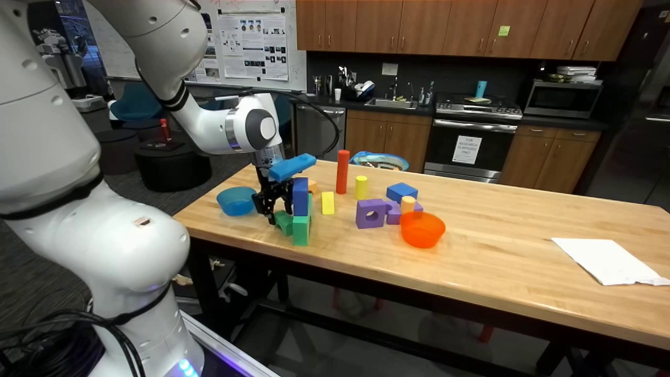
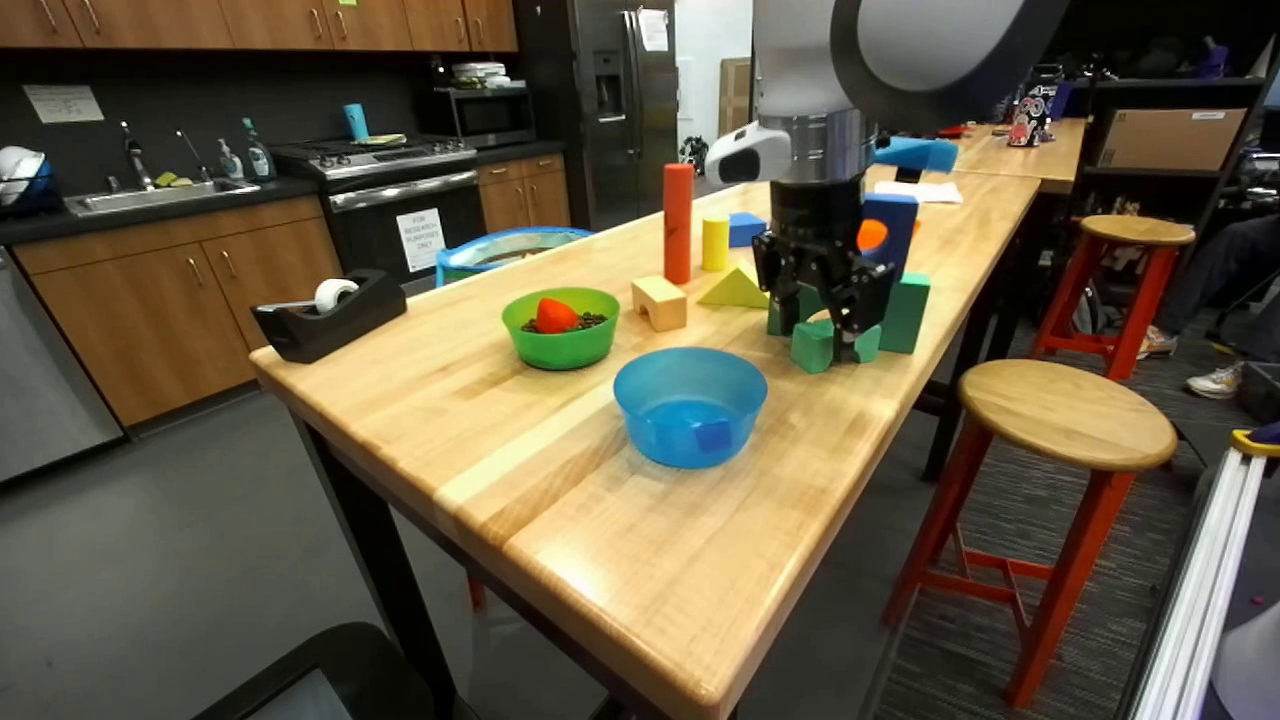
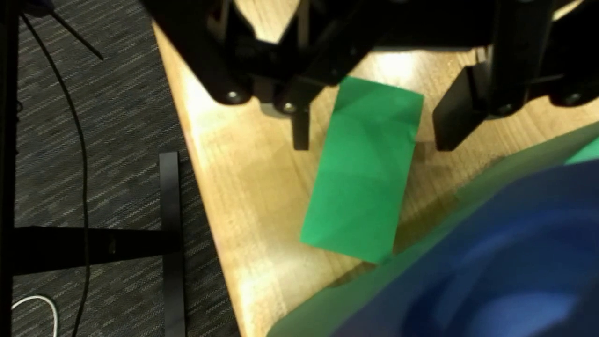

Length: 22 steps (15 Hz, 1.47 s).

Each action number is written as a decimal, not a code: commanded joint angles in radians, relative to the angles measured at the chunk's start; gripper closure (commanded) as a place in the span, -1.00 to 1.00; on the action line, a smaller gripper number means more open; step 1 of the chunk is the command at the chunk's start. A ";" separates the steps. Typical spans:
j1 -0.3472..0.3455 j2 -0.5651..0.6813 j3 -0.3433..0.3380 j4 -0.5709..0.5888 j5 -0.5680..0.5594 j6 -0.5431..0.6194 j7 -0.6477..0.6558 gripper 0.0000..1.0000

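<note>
Your hand (image 3: 376, 140) stands parted, fingers either side of the green block (image 3: 358, 196); it looks light and stiff, best pinched across its long sides.

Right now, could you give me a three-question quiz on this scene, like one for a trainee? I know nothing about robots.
1. Is the gripper open or shut?
2. True or false: the tall red cylinder stands upright.
3. Which holds a red object: (A) the blue bowl, or (B) the green bowl?

Key:
1. Open, with its fingers to either side of the green arch in the wrist view.
2. True.
3. B.
</note>
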 commanded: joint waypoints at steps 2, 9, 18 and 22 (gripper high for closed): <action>-0.013 0.008 0.007 0.007 -0.017 0.019 0.020 0.40; -0.013 -0.003 0.017 0.008 -0.026 0.001 0.041 0.69; 0.023 -0.046 0.088 0.019 -0.031 -0.056 0.133 0.69; 0.043 -0.056 0.104 0.024 -0.024 -0.070 0.144 0.69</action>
